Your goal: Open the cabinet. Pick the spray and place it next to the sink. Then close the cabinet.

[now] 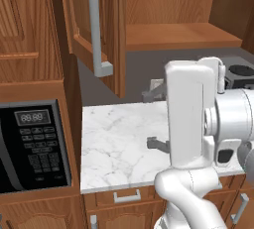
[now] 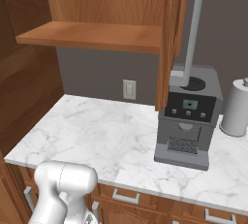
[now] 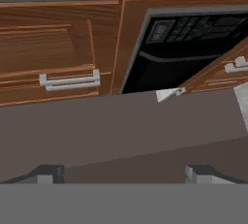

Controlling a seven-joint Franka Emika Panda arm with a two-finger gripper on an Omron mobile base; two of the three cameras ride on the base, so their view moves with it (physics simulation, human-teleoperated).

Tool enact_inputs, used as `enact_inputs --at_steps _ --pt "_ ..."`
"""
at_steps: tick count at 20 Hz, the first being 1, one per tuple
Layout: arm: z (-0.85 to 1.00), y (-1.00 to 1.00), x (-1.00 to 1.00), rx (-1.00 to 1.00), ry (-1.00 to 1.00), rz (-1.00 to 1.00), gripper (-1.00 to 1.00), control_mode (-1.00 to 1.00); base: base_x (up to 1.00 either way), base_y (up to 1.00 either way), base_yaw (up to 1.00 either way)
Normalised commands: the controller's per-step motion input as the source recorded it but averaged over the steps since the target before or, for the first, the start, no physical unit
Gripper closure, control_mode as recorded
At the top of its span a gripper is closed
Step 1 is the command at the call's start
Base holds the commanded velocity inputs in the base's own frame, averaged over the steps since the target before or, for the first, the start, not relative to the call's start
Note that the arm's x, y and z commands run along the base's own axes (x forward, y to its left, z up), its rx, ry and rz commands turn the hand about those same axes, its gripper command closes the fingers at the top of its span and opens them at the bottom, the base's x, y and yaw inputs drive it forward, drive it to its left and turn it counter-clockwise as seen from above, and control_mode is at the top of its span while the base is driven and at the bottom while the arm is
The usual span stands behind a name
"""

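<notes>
1. The cabinet (image 1: pixel 173 34) hangs on the far wall above the worktop (image 1: pixel 119 143). Its left door (image 1: pixel 82 20) stands swung out toward the robot, so I judge the opening step done and the shelf ready to be reached.
2. In the right base view the right door is seen nearly edge-on, hanging in front of the coffee machine (image 2: pixel 186 116). Any reach into the cabinet probably has to pass to the left of it.
3. The part of the cabinet floor in sight is bare wood. Where the spray stands, I cannot tell.
4. The tool (image 3: pixel 124 174) has its two dark tips spread wide with nothing between them. It faces a flat dark surface, with the microwave (image 3: pixel 193 43) and wooden drawer fronts beyond. That spread suits the next grasp, though it is not yet aimed at the shelf.
5. Materials:
   - The cabinet is warm brown wood with raised panels.
   - Its handle (image 1: pixel 96 29) is a long, square-edged grey bar, easy to hook or push.
   - The worktop is smooth white marble with grey veins.
   - The microwave is glossy black.
   - The coffee machine is boxy grey with a ribbed drip grille.
6. A matte white paper towel roll (image 2: pixel 236 107) stands upright at the far right, just beside the coffee machine.
</notes>
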Motion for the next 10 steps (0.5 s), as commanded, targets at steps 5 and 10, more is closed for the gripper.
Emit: enact_inputs --at_steps 5,10 --pt "0.18 0.25 0.24 0.0 -0.07 -0.05 -1.0 -1.0 0.0 0.0 0.0" --pt "0.15 0.13 0.17 0.02 0.0 -0.18 -1.0 -1.0 0.0 0.0 0.0"
